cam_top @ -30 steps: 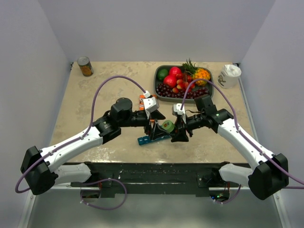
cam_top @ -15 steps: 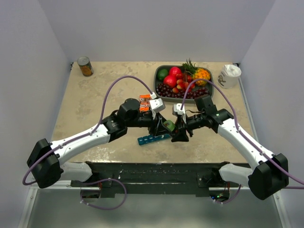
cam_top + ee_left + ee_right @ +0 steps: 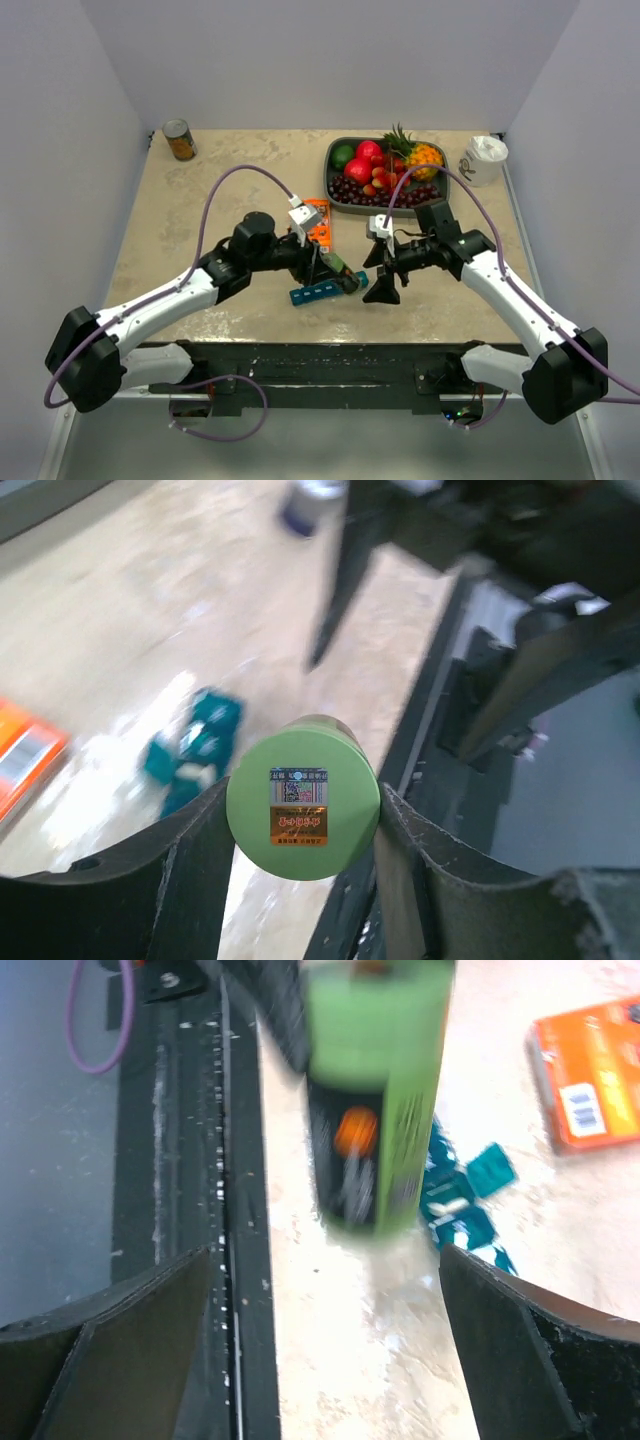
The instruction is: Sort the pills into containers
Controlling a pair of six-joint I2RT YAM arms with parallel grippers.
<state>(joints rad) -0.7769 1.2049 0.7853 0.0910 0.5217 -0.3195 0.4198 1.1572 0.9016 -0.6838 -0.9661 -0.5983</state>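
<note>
While the left gripper (image 3: 333, 272) clamps the green bottle (image 3: 342, 270), the top view puts the bottle over the right end of the pill organiser (image 3: 316, 293). Organiser's long axis runs left-right, slightly skewed. Right gripper (image 3: 384, 287) sits just right of that end, spread wide, nothing in it. Left arm is nearer, so I'd expect it to set the bottle down. Bottle tilt and cap state: can't tell.

Left wrist: bottle (image 3: 303, 810) end-on between both fingers, sticker facing camera. Organiser (image 3: 190, 748) lies beyond it to the left, too blurred to read compartments.

Right wrist: jaws far apart, empty. Bottle (image 3: 378, 1090) is motion-blurred, top cut off. Organiser (image 3: 462, 1198) is partly hidden behind it, some lids flipped up. No pills visible.
</note>
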